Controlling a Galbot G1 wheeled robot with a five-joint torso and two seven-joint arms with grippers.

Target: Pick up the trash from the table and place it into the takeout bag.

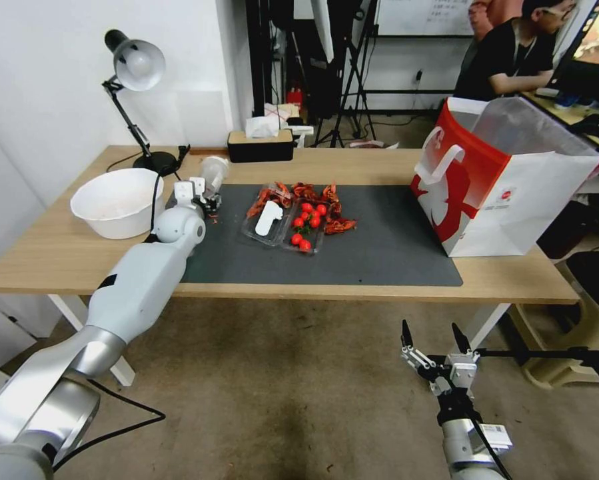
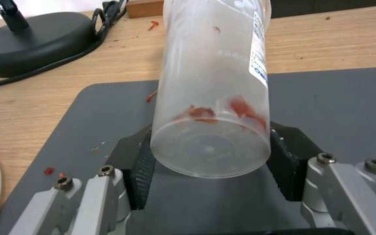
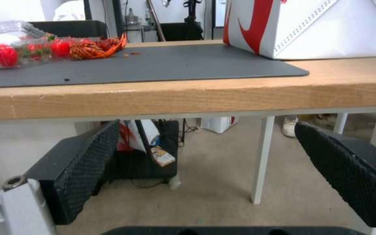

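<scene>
Low at the lower right of the head view, the right gripper (image 1: pixel 436 338) hangs in front of the table (image 1: pixel 379 290), below its edge, jaws spread apart and empty. Left of centre in that view, the left gripper (image 2: pixel 210 156) reaches over the far-left corner of the dark grey mat (image 1: pixel 392 247), its pads (image 2: pixel 142 166) clamped on the base of the clear plastic cup (image 2: pixel 214 81). The cup points away from the wrist, with red residue inside near its bottom. At mid-frame on the mat lies the clear tray of cherry tomatoes (image 1: pixel 289 223) with red scraps (image 1: pixel 339 225) beside it. At the left, off the mat, sits the white bowl (image 1: pixel 116 200). At the right of the frame stands the takeout bag (image 1: pixel 506 180), upright and open-topped, at the mat's far-right edge, well apart from the cup.
</scene>
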